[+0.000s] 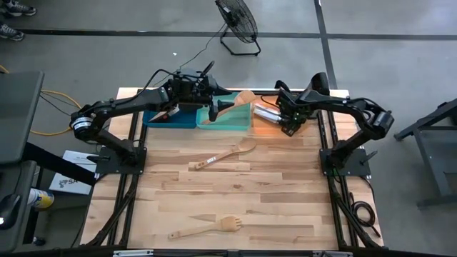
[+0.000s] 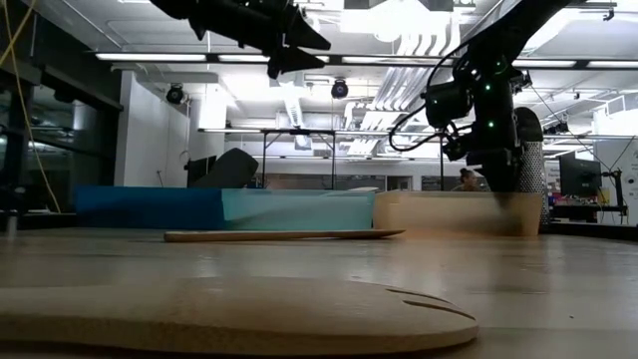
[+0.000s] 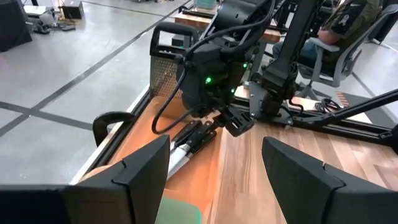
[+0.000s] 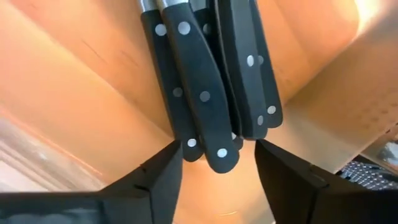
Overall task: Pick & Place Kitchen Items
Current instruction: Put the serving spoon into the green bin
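Several black-handled steel knives (image 4: 211,93) lie side by side on the floor of the orange bin (image 1: 265,127) at the table's far right. My right gripper (image 4: 217,180) points down into that bin. Its fingers are open, one on either side of the handles' free ends (image 4: 221,155). In the left wrist view it (image 3: 233,121) hangs just over the knives (image 3: 193,140). My left gripper (image 1: 214,91) hovers open and nearly level, high above the blue bin (image 1: 171,116) and green bin (image 1: 228,119), holding nothing. A wooden spoon (image 1: 232,103) leans in the green bin.
A wooden spoon (image 1: 225,155) lies on the table's middle and a wooden fork (image 1: 207,227) near the front edge. A metal mesh holder (image 3: 165,68) stands beyond the orange bin at the far right corner. A floor fan (image 1: 238,21) stands behind the table.
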Motion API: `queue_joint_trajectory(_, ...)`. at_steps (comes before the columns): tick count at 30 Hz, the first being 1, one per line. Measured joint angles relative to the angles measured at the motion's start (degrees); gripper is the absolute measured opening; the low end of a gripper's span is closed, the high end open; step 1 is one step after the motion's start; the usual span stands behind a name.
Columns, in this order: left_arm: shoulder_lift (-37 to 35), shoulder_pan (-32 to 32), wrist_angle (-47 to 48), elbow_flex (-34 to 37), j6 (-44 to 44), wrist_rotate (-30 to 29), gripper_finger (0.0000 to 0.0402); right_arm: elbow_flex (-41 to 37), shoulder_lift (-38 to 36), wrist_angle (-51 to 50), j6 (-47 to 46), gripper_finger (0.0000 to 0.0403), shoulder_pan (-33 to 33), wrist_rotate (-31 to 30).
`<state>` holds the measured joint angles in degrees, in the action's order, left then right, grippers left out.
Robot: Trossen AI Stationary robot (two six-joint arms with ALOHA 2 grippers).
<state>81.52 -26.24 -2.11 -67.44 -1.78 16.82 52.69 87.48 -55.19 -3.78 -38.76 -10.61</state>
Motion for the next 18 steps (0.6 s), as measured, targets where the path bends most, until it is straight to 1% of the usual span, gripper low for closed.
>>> queue_joint_trajectory(4,0.0,0.0,1.9,0.0,0.0,0.2,0.0253,0.6,-1.6,-0.2,-1.5,0.0225,0.0,1.0)
queue_joint_trajectory(8,0.0,0.0,3.1,0.0,-0.2,0.2,0.0253,2.9,-3.4,-0.6,-2.8,0.0246,0.0,1.1)
queue_joint_trajectory(14,0.0,0.0,5.5,0.0,-1.5,0.2,0.0253,5.9,-6.7,-1.0,-6.0,0.0251,0.0,2.5)
queue_joint_trajectory(18,0.0,0.0,9.4,0.0,-2.0,0.1,0.0253,6.9,-10.3,-0.6,-8.6,0.0248,0.0,4.5)
